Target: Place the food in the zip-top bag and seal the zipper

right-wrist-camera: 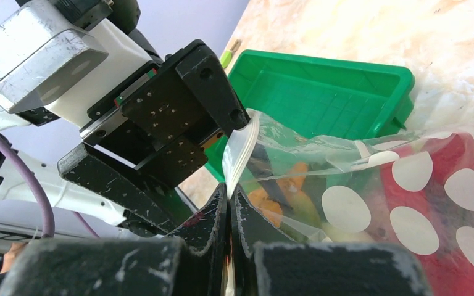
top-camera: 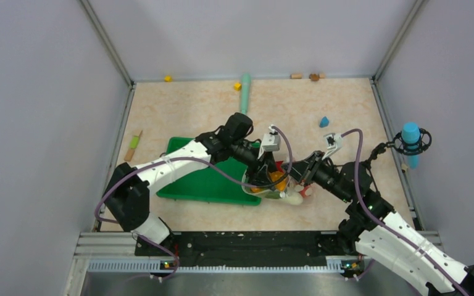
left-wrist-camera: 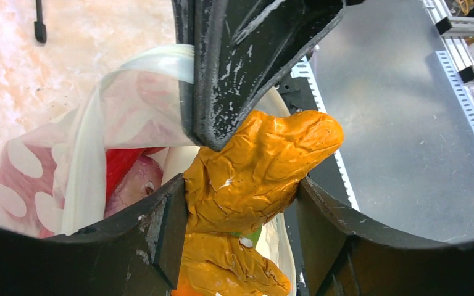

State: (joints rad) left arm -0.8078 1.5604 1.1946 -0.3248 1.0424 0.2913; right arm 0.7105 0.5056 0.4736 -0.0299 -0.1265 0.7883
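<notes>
Loading the zip-top bag (top-camera: 279, 189), mid-insert.

Left end effector (left-wrist-camera: 242, 213) is partly spread and clamped on the yellow-orange bunch (left-wrist-camera: 265, 154). One finger presses each side of the bunch, so its width sets the spread and the gap isn't empty. The bunch sits at the bag mouth, over food that's already inside.

Right end effector (right-wrist-camera: 229, 206) is pinched fully together on the bag's mouth edge, right on the zipper (right-wrist-camera: 242, 145) strip. Likely reason: the film is floppy, so one lip is lifted and held apart to give the other arm an opening to feed into. In the left wrist view that pinch sits just above the bunch. Can't tell if they touch.

The bag lies on the counter (top-camera: 191, 111), just beside the right end of the green tray (top-camera: 205, 180), between the two arms.

Contents: a red piece of food (left-wrist-camera: 118, 168) shows through the dotted film, with more orange and green below the bunch. Can't sort out individual items.

Judgement: zipper not sealed, mouth is open, so this is the filling step. Next, the left needs to widen and back out without dragging film, and the right should hold the lip until the left is clear. Risks: the bunch hangs up on the lip, or a finger snags the film and tips the bag.
</notes>
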